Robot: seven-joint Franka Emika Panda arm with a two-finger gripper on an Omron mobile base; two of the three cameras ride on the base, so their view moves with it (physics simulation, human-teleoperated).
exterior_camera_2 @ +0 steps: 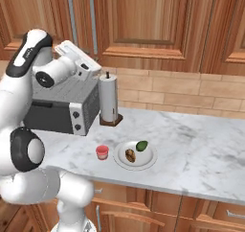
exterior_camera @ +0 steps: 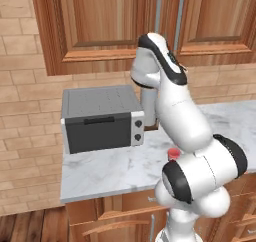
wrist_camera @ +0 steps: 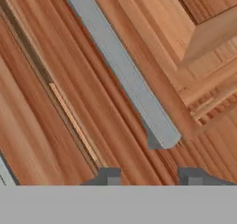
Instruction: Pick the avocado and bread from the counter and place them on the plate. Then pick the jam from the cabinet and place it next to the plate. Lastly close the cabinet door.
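Pressing close to the cabinet [wrist_camera: 55, 56], the fingers [wrist_camera: 105, 177] are sitting spread open, holding nothing, their two dark tips showing at the bottom of the hand view. Just beyond them a grey handle [wrist_camera: 121, 70] is running along the door panel; its long axis is lying diagonally in that view, its lower end just ahead of the tips and between them. Judging from this, the door is looking shut or nearly so, and any last push would go straight ahead into the wood beside that handle.

In the right base view the gripper [exterior_camera_2: 93, 68] is hovering high at the cabinet front, above the toaster oven [exterior_camera_2: 62, 106]. Down on the bench [exterior_camera_2: 201, 149], the plate [exterior_camera_2: 146, 161] is carrying the avocado [exterior_camera_2: 141, 145] on its far side and the bread [exterior_camera_2: 129, 155] on its near left. The jam [exterior_camera_2: 102, 152] is standing just left of the plate, apart from it. A paper-towel roll [exterior_camera_2: 108, 99] is standing farther back, against the brick wall [exterior_camera_2: 182, 94].
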